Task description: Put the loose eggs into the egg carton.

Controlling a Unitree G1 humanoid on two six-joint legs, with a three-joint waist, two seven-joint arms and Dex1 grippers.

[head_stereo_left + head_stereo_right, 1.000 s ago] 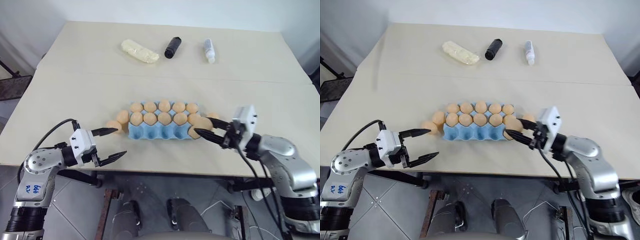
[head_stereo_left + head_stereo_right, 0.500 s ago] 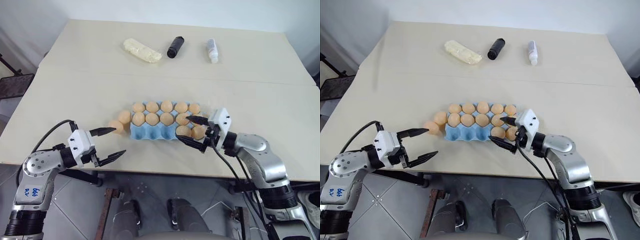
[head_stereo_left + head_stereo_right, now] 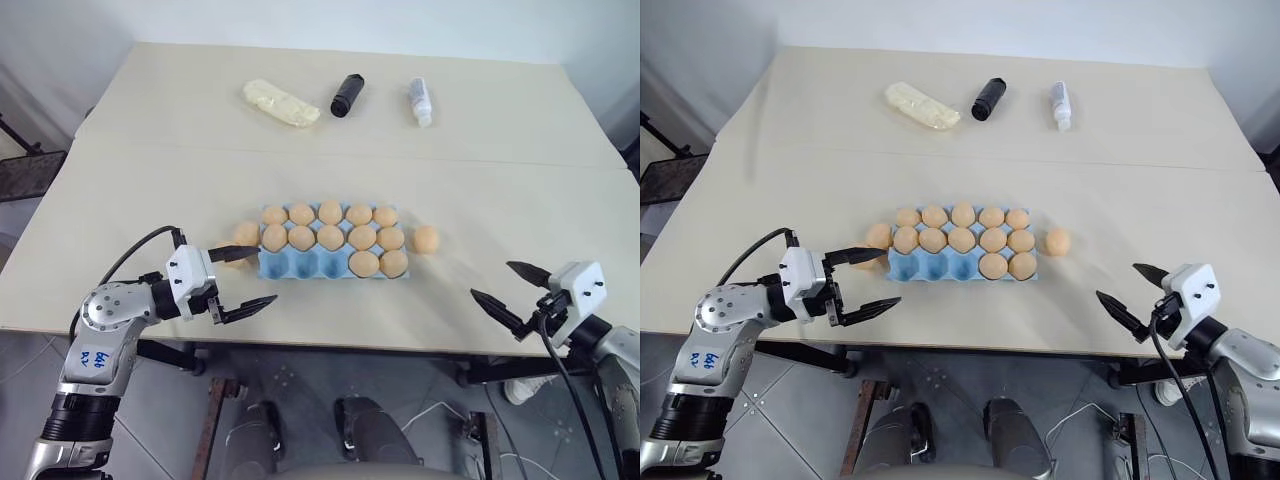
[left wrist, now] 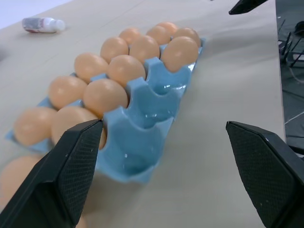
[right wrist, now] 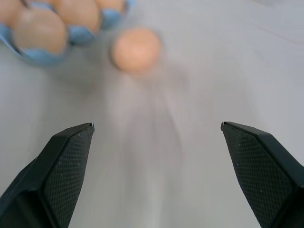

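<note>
Egg carton [image 3: 330, 262]: near table [image 3: 150, 170] front edge, 3 front cups free. Loose eggs: 1 [image 3: 426, 238] right, 2 [image 3: 245, 233] left. Left gripper [image 3: 240, 279], right gripper [image 3: 508, 288]: wide open, empty. Advice: straddle egg, close gently.

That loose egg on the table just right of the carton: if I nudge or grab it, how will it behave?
The egg is a smooth oval lying free on the flat table, apart from the carton, so a nudge would probably roll it. Its rounded surface may slip between narrow fingers. If it is real, it is likely fragile, so squeeze gently.
</note>
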